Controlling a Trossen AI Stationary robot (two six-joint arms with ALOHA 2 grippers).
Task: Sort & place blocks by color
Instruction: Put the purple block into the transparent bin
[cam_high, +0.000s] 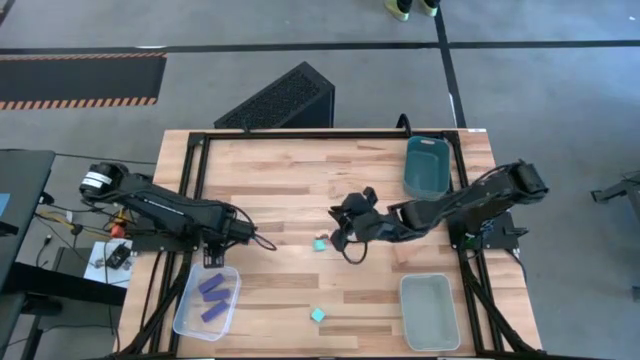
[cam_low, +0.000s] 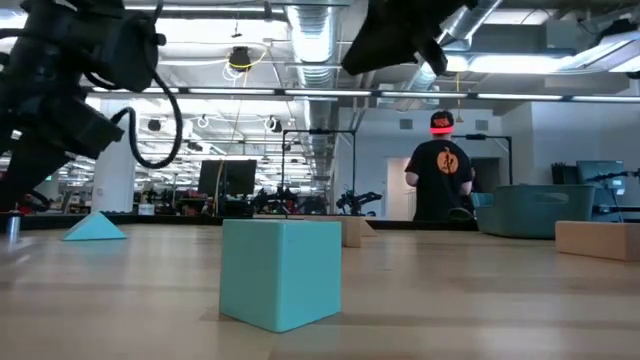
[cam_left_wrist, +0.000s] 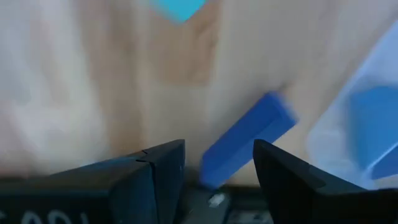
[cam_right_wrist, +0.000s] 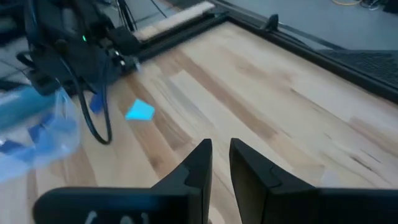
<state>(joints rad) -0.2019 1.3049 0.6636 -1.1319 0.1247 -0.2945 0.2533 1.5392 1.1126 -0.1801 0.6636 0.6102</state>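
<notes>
Even, bright overhead light from ceiling strip lamps (cam_low: 560, 62); soft shadows on the wooden table (cam_high: 300, 170). Left wrist view heavily blurred.

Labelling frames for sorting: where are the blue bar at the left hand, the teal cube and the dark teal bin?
blue bar (cam_left_wrist: 249, 140), left wrist view, long face.
teal cube (cam_low: 282, 272), low view, front face.
dark teal bin (cam_high: 426, 182), high view, rim.
</notes>
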